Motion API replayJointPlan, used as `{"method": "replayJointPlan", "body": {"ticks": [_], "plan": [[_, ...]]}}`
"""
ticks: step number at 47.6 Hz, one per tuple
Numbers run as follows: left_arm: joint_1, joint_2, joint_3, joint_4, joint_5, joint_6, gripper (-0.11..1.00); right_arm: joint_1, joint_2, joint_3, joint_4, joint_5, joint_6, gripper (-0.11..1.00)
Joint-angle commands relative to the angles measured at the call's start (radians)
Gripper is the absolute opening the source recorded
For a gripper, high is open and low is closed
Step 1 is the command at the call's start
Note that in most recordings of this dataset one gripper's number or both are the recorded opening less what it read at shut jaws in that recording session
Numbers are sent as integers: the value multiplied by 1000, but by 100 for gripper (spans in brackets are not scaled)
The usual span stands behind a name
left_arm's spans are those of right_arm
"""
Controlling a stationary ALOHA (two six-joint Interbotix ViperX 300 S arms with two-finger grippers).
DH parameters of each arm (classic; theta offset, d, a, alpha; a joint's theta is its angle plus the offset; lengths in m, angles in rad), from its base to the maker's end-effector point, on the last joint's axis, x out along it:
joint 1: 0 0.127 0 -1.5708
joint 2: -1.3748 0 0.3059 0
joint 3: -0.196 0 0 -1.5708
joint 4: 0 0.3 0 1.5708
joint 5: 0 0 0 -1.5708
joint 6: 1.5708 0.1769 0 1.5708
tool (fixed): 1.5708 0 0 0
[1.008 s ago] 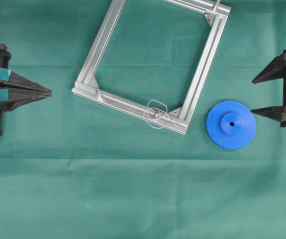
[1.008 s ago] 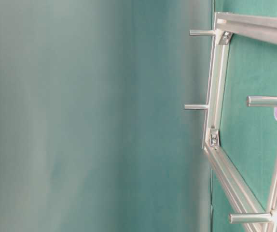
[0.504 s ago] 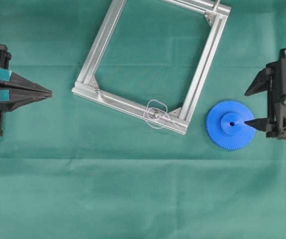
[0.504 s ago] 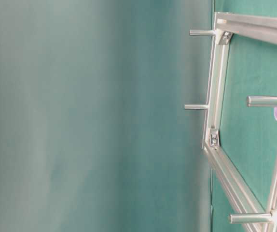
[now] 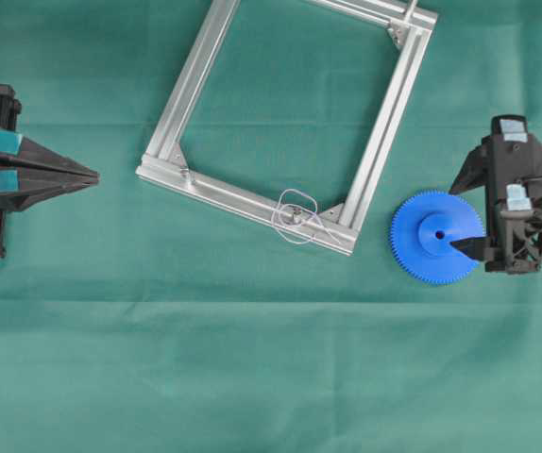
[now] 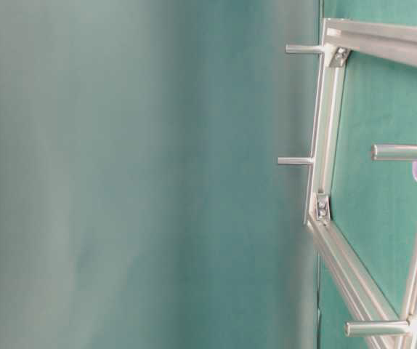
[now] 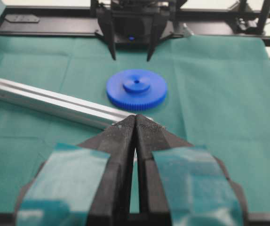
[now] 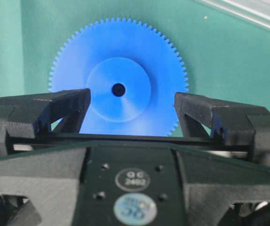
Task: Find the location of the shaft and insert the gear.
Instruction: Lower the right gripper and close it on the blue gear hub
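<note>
The gear (image 5: pixel 437 236) lies flat on the green worktop (image 5: pixel 252 377), just right of the aluminium frame (image 5: pixel 384 142). The right claw (image 5: pixel 467 211) (fingers spread wide) hangs over its right edge. The left claw (image 5: pixel 92 176) is closed. The shaft (image 5: pixel 294 215) stands on the frame's lower rail.

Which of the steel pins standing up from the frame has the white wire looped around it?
The pin on the frame's lower bar, close to the corner nearest the blue gear. The other pins stand bare.
</note>
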Motion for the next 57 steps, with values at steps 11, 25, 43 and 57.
{"method": "replayJointPlan", "body": {"ticks": [11, 25, 43, 57], "plan": [[2, 6, -28, -3, -3, -2, 1, 14, 55, 18, 5, -84, 2, 91], [2, 6, -28, -3, 0, -2, 1, 23, 100, 40, 17, -149, 28, 91], [2, 6, -26, -3, 3, -2, 1, 34, 152, 51, 17, -196, 46, 91], [2, 6, -26, -3, 12, -2, 1, 34, 189, 51, 17, -210, 48, 91]]}}
